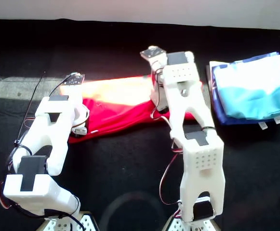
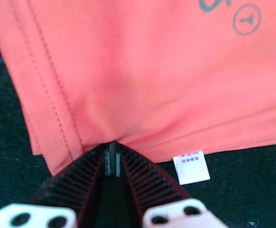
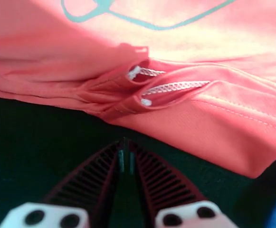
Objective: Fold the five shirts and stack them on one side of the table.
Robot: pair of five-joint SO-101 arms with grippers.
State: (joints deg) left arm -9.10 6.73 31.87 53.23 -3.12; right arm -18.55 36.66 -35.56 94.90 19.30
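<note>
The left gripper (image 2: 111, 153) is pinching the shirt's (image 2: 142, 76) hem beside an unreadable tag (image 2: 191, 167). The right gripper (image 3: 124, 155) is hovering shut, empty, over bare desk (image 3: 33, 133); the stack (image 1: 253, 91) is sitting at its right edge.

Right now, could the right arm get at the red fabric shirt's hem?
Likely yes: the right hand, shut, sits just short of the red fabric shirt, with only bare black tabletop between.

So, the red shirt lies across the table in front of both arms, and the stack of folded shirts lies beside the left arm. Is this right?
Not quite. The stack of folded shirts lies beside the right arm, not the left; the high view shows it. The red shirt does lie across the table in front of both arms.
</note>
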